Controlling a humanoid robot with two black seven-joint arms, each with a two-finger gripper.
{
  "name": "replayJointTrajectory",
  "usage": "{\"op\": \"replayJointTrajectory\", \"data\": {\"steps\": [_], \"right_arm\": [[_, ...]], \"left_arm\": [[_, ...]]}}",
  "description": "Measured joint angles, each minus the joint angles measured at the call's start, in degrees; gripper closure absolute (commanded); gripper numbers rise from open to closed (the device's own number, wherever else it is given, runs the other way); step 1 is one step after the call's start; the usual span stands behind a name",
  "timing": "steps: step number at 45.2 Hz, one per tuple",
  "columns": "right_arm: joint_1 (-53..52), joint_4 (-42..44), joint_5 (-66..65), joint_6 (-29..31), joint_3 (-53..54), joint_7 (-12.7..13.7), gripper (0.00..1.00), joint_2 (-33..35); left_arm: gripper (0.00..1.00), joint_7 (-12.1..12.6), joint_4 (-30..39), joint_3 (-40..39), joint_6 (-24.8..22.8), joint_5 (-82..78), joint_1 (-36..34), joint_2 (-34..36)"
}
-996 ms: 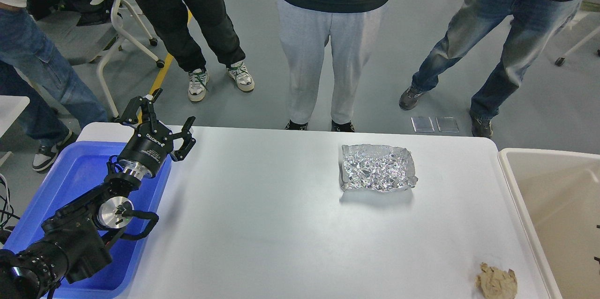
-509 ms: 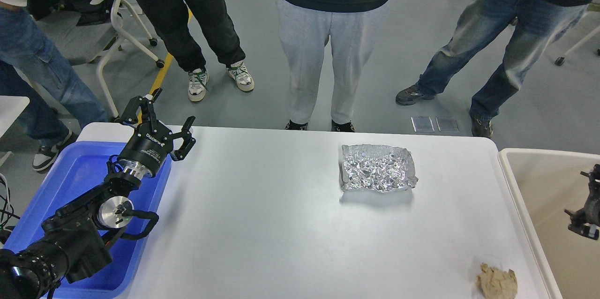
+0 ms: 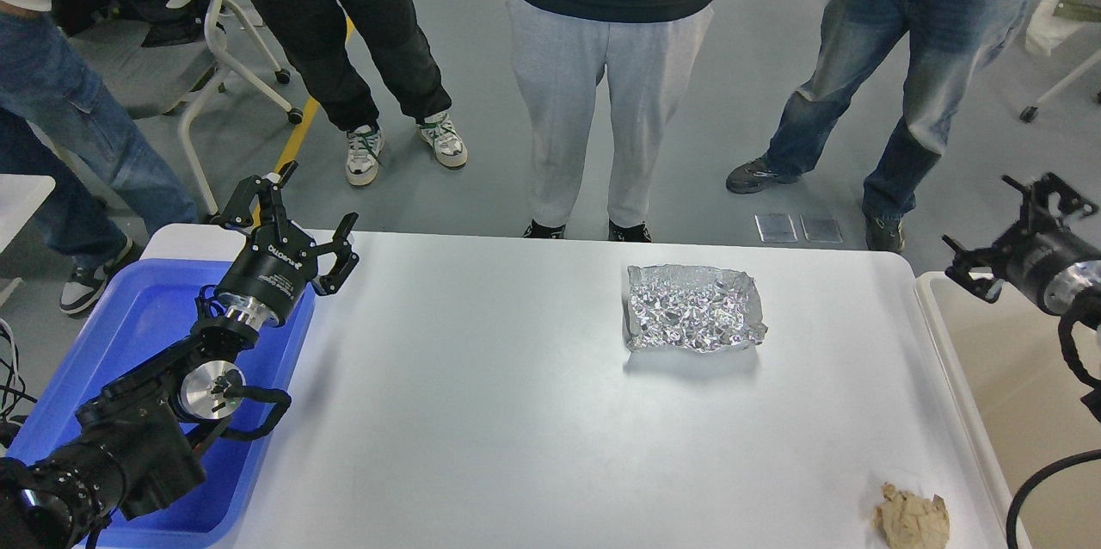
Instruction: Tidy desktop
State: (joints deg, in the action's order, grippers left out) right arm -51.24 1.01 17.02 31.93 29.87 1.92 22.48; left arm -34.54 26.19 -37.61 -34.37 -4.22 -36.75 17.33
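Observation:
The white desktop [image 3: 482,394] holds a crumpled sheet of silver foil [image 3: 693,308] right of centre and a crumpled brown paper ball [image 3: 912,519] at the front right corner. My left gripper [image 3: 297,218] is open and empty, above the desktop's far left corner beside the blue tub. My right gripper [image 3: 1006,231] is open and empty, raised above the far end of the beige bin, well right of the foil and apart from it.
A blue plastic tub [image 3: 146,317] sits at the left edge under my left arm. A beige bin [image 3: 1024,377] stands off the right edge. Several people stand along the far edge. A chair [image 3: 215,41] is at the back left.
My right arm has come into view from the right edge and risen above the beige bin. My left arm, the foil and the paper ball have not moved.

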Motion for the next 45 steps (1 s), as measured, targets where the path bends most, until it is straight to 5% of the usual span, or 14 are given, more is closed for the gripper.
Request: {"op": "replayJointTrajectory", "data": {"steps": [24, 45], "right_arm": [[-4.74, -19.26, 1.17, -0.20, 11.65, -0.53, 0.00, -6.48], [0.50, -23.20, 0.83, 0.41, 13.12, -0.91, 0.00, -14.34]], "left_arm": [[0.00, 0.00, 0.00, 0.00, 0.00, 0.00, 0.01, -0.01], [0.00, 0.00, 0.00, 0.00, 0.00, 0.01, 0.01, 0.01]]}}
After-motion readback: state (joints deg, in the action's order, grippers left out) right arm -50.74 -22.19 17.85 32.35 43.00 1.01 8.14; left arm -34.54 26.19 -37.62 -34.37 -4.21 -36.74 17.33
